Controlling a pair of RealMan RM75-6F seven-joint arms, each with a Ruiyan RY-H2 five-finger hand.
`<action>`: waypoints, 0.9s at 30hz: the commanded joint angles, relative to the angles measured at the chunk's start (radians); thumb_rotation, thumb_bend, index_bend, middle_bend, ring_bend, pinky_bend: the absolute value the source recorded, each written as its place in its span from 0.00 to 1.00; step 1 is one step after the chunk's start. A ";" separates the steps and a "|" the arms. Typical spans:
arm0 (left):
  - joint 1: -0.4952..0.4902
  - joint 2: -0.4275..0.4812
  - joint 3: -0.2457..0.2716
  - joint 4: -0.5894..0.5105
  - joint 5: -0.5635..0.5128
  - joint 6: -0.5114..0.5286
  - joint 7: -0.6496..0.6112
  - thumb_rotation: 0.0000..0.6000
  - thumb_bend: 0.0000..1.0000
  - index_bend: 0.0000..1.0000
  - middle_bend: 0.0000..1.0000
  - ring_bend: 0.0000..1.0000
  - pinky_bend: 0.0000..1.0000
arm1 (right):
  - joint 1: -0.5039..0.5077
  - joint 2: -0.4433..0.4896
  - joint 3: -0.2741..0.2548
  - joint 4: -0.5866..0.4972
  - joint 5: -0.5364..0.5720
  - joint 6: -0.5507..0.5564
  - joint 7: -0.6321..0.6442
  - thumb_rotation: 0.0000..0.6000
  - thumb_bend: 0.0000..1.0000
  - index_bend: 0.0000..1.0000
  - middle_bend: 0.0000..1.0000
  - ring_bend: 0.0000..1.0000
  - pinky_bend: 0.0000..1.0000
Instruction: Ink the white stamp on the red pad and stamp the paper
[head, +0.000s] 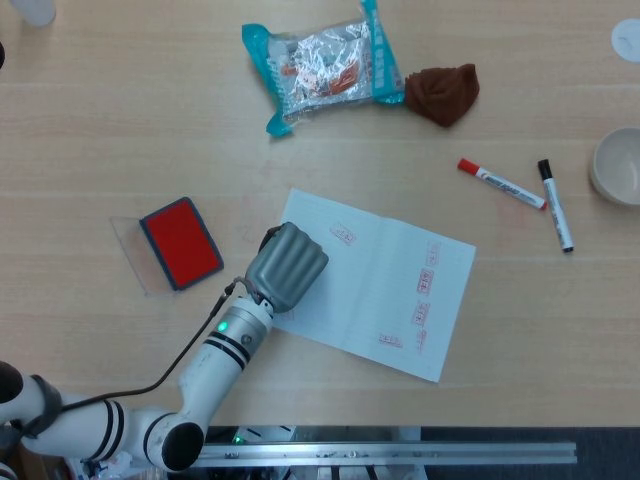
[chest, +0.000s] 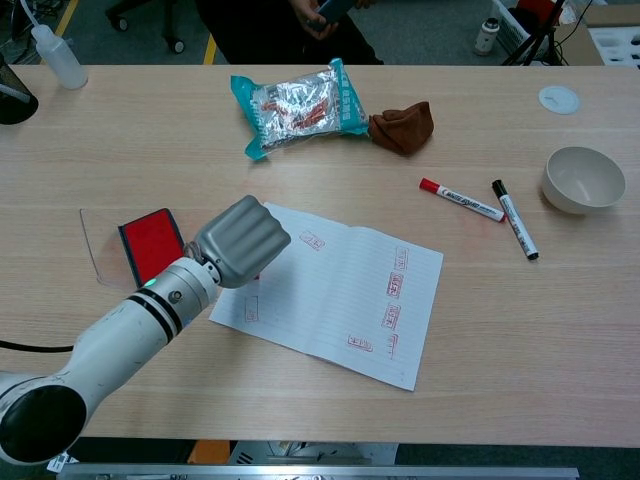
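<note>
Left hand (head: 286, 266): mine, fingers curled down into a fist over the left edge of the paper (head: 390, 300). From the way it is clenched I judge it is grasping the white stamp, but I cannot confirm the grasp.
White stamp: almost fully hidden under my fist in both views. The chest view shows only a sliver of red at the lower edge of the hand, which I take for its inked face. Whether that face touches the sheet cannot be told.
Right hand: in neither view.
Red pad (head: 180, 241): open, lying on the table to the left of my left hand, near it but apart. A clear lid (head: 128, 250) lies against its left side.
Key relation: the paper lies directly beneath my fist and extends away to the right. The pad lies the opposite way, to the left. My left hand is the only one near either.
Paper long axis: runs from upper left to lower right in the head view, and the right-hand half carries most of the red stamp marks (head: 424, 283).
Free area: the bare stretch in the middle of the sheet lies just to the right of my fist.
Judgement: I am at the pressing step. The next move calls for a straight vertical travel so the print does not smear.
</note>
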 joint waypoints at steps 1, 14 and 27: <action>-0.001 -0.003 -0.002 0.003 -0.001 -0.001 -0.003 1.00 0.26 0.64 1.00 1.00 1.00 | 0.000 -0.001 0.001 0.002 0.000 0.001 0.001 1.00 0.20 0.25 0.36 0.29 0.32; -0.007 -0.024 -0.005 0.032 -0.020 -0.015 -0.009 1.00 0.26 0.64 1.00 1.00 1.00 | -0.004 -0.002 0.001 0.005 0.002 0.004 0.003 1.00 0.20 0.24 0.36 0.29 0.32; -0.011 -0.037 -0.003 0.051 -0.031 -0.020 -0.012 1.00 0.26 0.65 1.00 1.00 1.00 | -0.006 -0.003 0.003 0.010 0.005 0.004 0.008 1.00 0.20 0.24 0.36 0.29 0.32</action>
